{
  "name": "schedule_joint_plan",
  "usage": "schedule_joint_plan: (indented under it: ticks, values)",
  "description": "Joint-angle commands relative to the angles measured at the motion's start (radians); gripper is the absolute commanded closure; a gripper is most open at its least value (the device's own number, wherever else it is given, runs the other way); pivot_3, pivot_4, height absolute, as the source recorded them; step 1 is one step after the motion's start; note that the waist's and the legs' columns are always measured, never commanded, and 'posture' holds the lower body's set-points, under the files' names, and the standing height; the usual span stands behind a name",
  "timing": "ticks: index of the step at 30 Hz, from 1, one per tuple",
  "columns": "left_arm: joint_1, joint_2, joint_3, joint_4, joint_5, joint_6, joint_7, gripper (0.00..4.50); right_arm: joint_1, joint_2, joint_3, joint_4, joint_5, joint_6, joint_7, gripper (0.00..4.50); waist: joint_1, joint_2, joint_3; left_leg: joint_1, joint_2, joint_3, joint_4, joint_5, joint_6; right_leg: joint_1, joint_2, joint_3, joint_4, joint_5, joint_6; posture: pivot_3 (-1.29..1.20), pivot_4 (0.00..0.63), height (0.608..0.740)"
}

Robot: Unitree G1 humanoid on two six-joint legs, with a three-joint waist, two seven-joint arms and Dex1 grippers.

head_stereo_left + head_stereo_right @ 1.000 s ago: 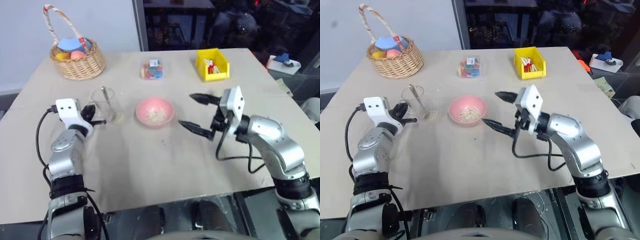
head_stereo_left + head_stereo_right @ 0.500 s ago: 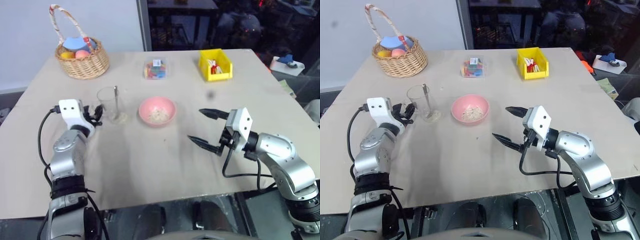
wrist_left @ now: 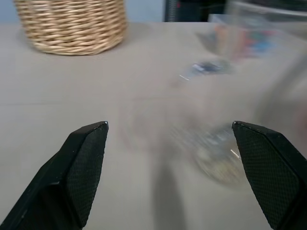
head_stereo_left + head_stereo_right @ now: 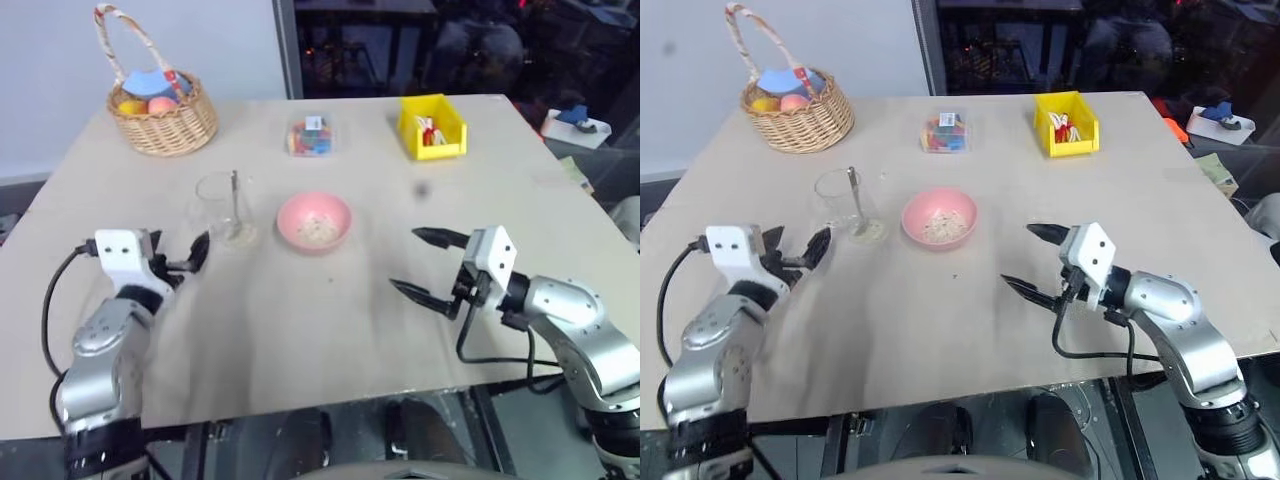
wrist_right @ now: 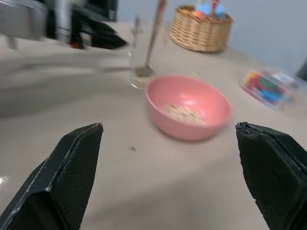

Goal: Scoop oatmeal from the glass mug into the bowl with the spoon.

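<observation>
Black fingers of the left gripper [image 4: 798,262] stand wide apart and hold nothing, just short of the mug [image 4: 838,204], which is upright on the table [image 4: 940,330] and free of any grip. The spoon [image 4: 853,198] stands in the mug, its handle leaning against the rim and rising above it. A little oatmeal [image 3: 218,160] lies in the bottom of the mug, blurred in the left wrist view. Beside the mug, on the robot's right of it, sits the bowl [image 4: 939,218], with a small heap of flakes [image 5: 182,112] in its middle.

The right gripper [image 4: 1038,264] hangs over the table well to the right of the bowl, pointing toward it, its jaws spread wide and empty.

Farther back on the table are a wicker basket [image 4: 798,112] at the left, a clear box [image 4: 944,133] of coloured pieces in the middle and a yellow bin [image 4: 1067,124] to the right.
</observation>
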Motion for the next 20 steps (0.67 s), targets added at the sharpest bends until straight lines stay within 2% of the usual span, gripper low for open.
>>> schedule_joint_plan:
  ticks: [1, 6, 12, 16, 20]
  values:
    - [0.088, 0.013, 0.034, -0.159, -0.065, -0.006, -0.063, 0.2, 0.02, -0.02, -0.053, -0.011, 0.011, -0.017, -0.001, 0.0, 0.003, 0.001, 0.001, 0.0, 0.0, 0.0, 0.0, 0.0, 0.0, 0.0, 0.0, 0.0, -0.001, -0.001, 0.002, 0.0, 0.15, 0.74]
    - [0.226, 0.023, 0.034, -0.299, -0.17, 0.035, -0.156, 0.2, 0.077, -0.074, -0.113, 0.016, 0.032, -0.012, 0.038, 0.0, 0.007, 0.005, 0.006, -0.002, 0.001, 0.0, 0.0, -0.001, 0.002, -0.001, 0.0, -0.001, -0.004, -0.002, 0.003, 0.0, 0.15, 0.74]
    - [0.366, 0.057, 0.069, -0.392, -0.247, 0.072, -0.235, 0.2, 0.251, -0.124, -0.275, 0.003, 0.049, -0.058, 0.063, 0.0, 0.018, 0.01, 0.01, -0.004, 0.001, -0.001, -0.002, -0.002, 0.003, -0.001, 0.0, -0.001, -0.008, -0.002, 0.003, 0.0, 0.15, 0.74]
    - [0.393, 0.076, 0.118, -0.378, -0.277, 0.069, -0.261, 0.2, 0.316, -0.128, -0.33, -0.011, 0.054, -0.081, 0.066, 0.0, 0.02, 0.011, 0.01, -0.008, 0.001, 0.0, -0.002, -0.002, 0.003, -0.005, 0.001, -0.001, -0.008, -0.003, 0.003, 0.0, 0.15, 0.74]
    - [0.386, 0.086, 0.124, -0.364, -0.292, 0.072, -0.275, 0.2, 0.32, -0.131, -0.336, -0.008, 0.054, -0.088, 0.066, 0.0, 0.021, 0.012, 0.011, -0.009, 0.001, 0.0, -0.002, -0.002, 0.003, -0.006, 0.001, -0.001, -0.008, -0.003, 0.003, 0.0, 0.15, 0.74]
